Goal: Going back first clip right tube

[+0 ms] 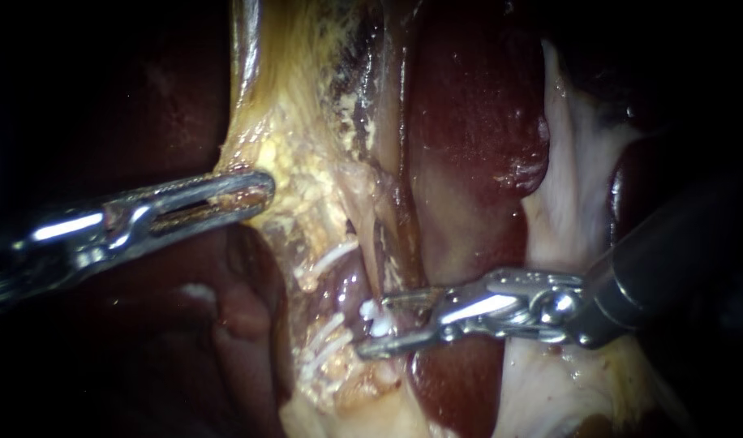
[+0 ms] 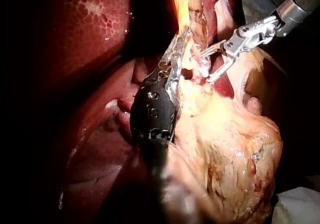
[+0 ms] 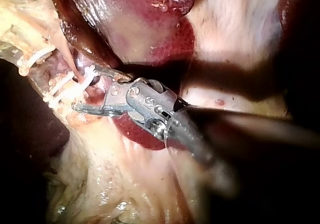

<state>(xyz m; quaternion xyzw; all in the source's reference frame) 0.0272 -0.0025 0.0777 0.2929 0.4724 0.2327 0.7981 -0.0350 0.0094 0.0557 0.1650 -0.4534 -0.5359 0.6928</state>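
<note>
The left instrument ends in a pincer of bright, polished metal, and so does the right instrument, whose shaft is a dark, smooth satin. The clips look like smooth white plastic. The liver is wet, glossy and smooth. The fatty tissue is yellow, rough and crumbly, with a moist sheen. A pale membrane looks matt and fibrous. A white cloth looks soft and matt.
</note>
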